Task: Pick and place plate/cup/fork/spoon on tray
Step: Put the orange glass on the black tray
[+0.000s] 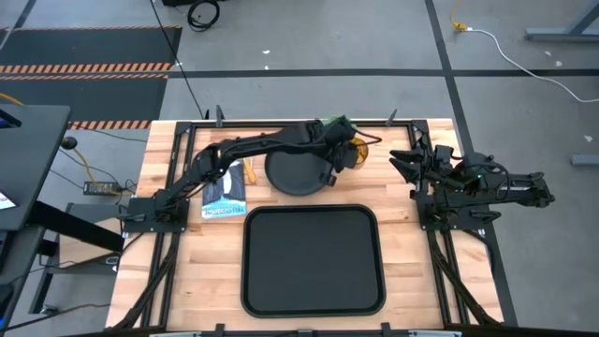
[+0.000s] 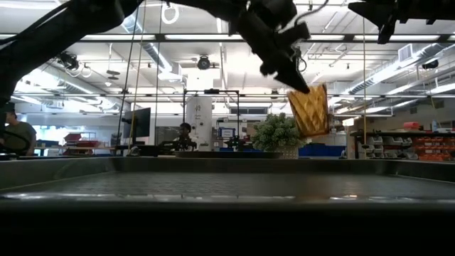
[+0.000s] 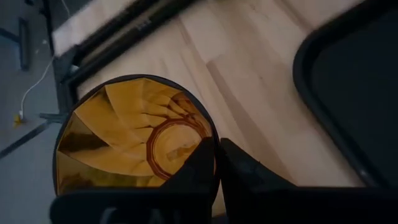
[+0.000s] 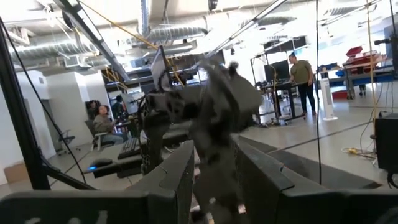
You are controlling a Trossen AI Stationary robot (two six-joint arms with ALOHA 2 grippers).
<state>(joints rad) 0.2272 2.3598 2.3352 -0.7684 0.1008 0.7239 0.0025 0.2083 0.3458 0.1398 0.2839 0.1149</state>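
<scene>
- I see my left gripper (image 3: 216,163) pinched on the cup's (image 3: 134,140) rim, cup lifted clear.
- Plate (image 1: 298,172) just beside it; tray (image 1: 312,260) nearer me.
- Right gripper (image 4: 214,171) parked aside, fingers apart.

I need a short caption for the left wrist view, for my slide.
Left gripper shut on the amber cup's rim, held above the wooden table beside the black tray.

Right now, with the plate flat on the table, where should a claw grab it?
Probably the plate's raised rim, from above, one finger each side, at the edge facing the tray: it lies flat and that edge is uncovered.
</scene>
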